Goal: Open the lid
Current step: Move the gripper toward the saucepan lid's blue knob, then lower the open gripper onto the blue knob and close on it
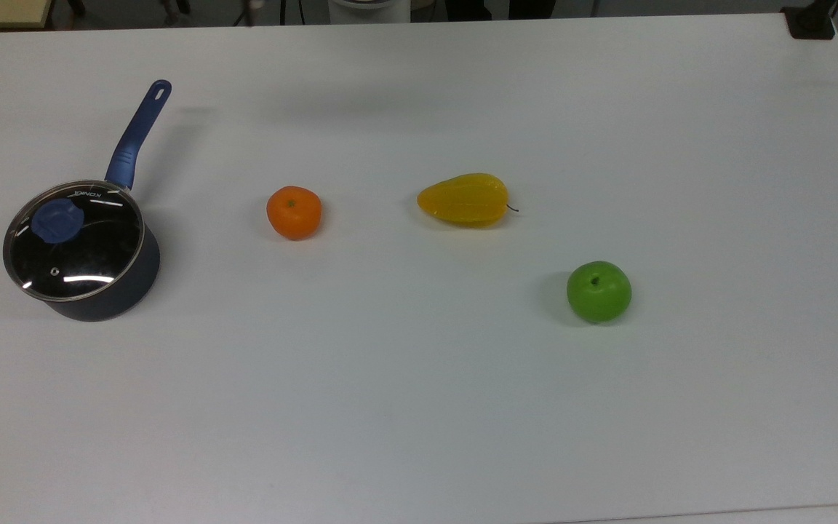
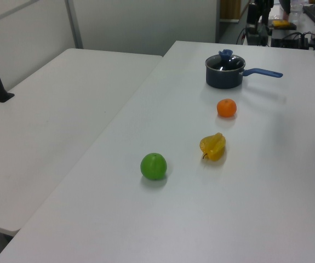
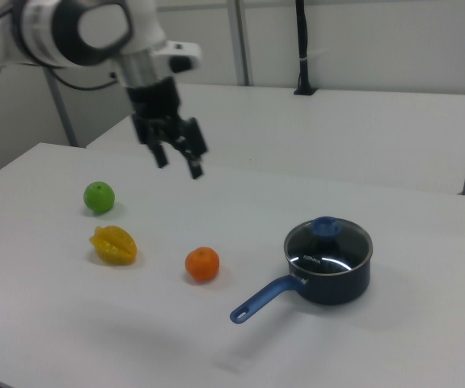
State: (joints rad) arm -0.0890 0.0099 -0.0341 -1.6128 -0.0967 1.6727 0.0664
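Claw (image 3: 178, 164) is held open and empty, well above the surface (image 1: 419, 407), while the lid (image 1: 73, 240) sits unlifted on the saucepan (image 1: 132, 280).

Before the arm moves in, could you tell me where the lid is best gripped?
Probably the blue knob at the centre of the lid, coming straight down from above: it stands proud of the flat glass, and the lid sits level on the saucepan.

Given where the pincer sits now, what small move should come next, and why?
Probably carry the pincer toward the right view's right, over the lid. It hangs open, empty, well above the table, while the lid sits closed on the saucepan, its blue knob free.
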